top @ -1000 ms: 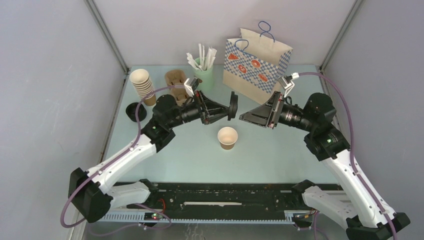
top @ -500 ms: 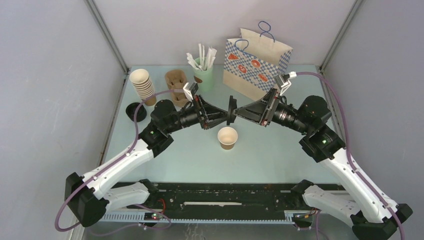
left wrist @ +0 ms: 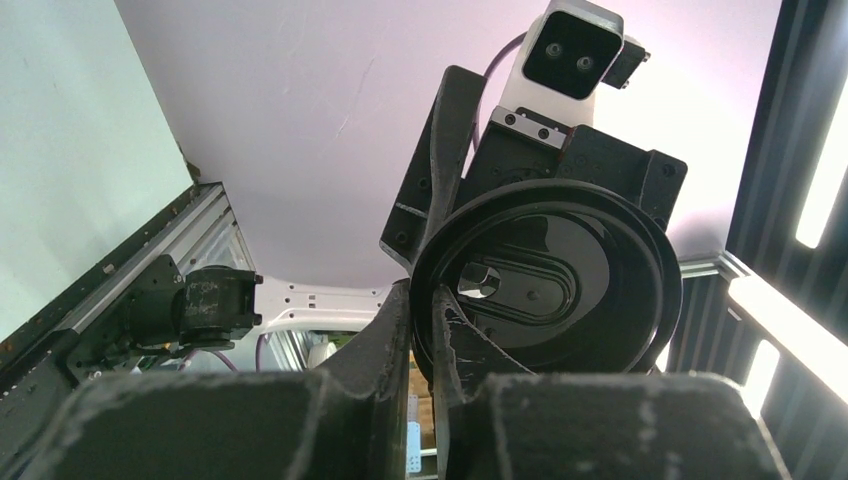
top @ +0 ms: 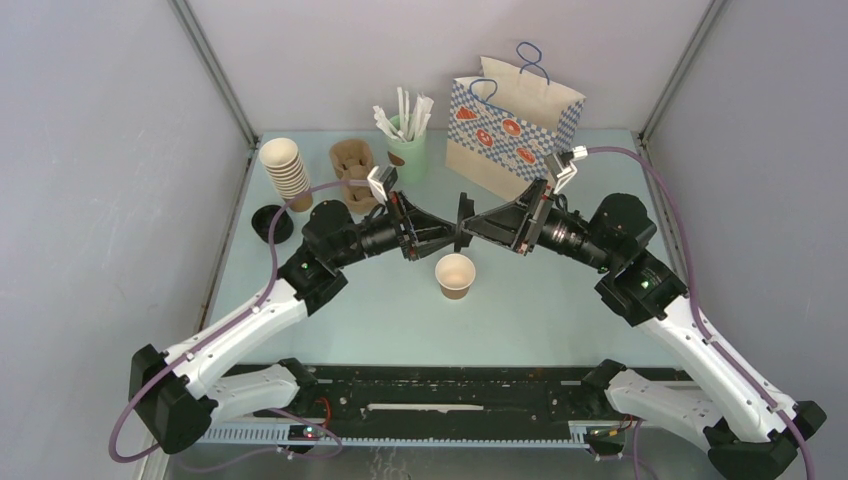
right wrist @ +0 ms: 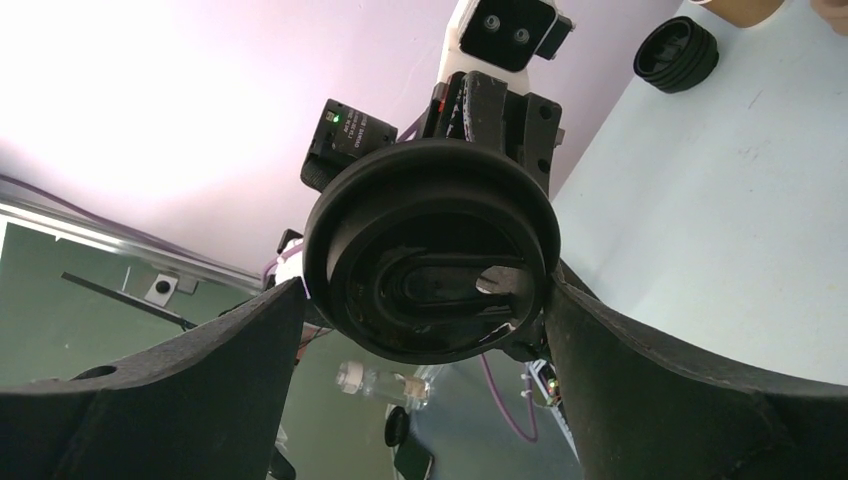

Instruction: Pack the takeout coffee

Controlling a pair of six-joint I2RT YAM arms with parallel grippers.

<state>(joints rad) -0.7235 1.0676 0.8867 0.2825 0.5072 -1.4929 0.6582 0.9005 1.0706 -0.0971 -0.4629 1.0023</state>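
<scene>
Top view: my right gripper [top: 469,232] has swung in to meet the left gripper [top: 453,234] above the open cup [top: 456,275], which stands mid-table [top: 560,305] with no lid on; a handover looks imminent. Left wrist: jaws pinched narrow on the rim of the black lid [left wrist: 545,290]. Right wrist: jaws spread wide, flanking that lid; whether they touch it I cannot tell.
</scene>
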